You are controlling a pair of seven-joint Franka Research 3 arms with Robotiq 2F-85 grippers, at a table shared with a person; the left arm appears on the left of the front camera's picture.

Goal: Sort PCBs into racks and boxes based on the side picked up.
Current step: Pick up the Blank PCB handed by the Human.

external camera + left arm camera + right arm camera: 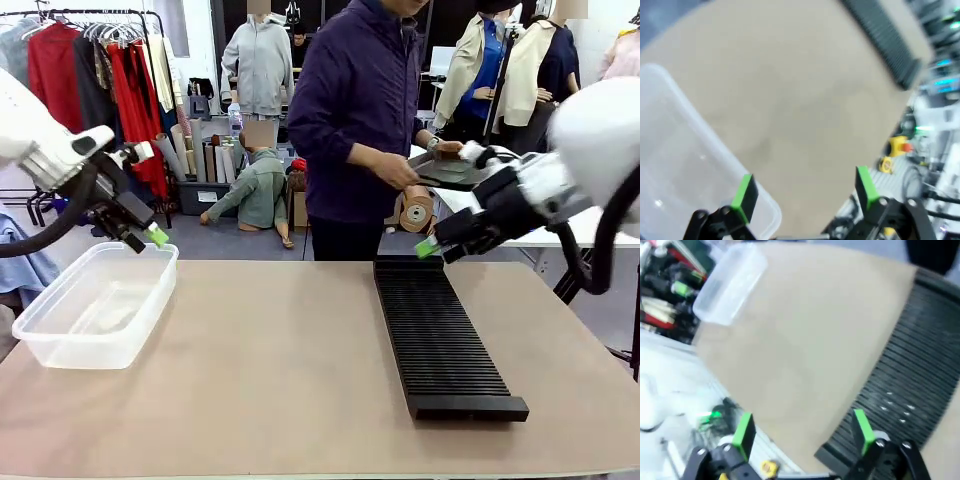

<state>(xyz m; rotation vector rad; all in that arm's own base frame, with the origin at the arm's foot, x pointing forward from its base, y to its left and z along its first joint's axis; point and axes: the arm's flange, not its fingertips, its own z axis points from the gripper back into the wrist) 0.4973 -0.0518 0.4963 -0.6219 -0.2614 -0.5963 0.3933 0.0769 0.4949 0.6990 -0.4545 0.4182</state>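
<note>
My left gripper [152,236] and right gripper [431,246] hang spread wide, holding nothing. The PCBs are probably on the dark tray [452,174] the person holds past the table's far edge. They should be thin, stiff and light, best pinched by an edge. The box [62,347] at the left edge and the rack [440,350] right of centre look empty.

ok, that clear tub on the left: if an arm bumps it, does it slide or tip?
Probably slides: the clear plastic tub looks empty and thin-walled, so it is likely light, and the tan table looks smooth. Tipping seems unlikely, since it sits low and wide. The see-through walls may flex if squeezed at the rim.
</note>
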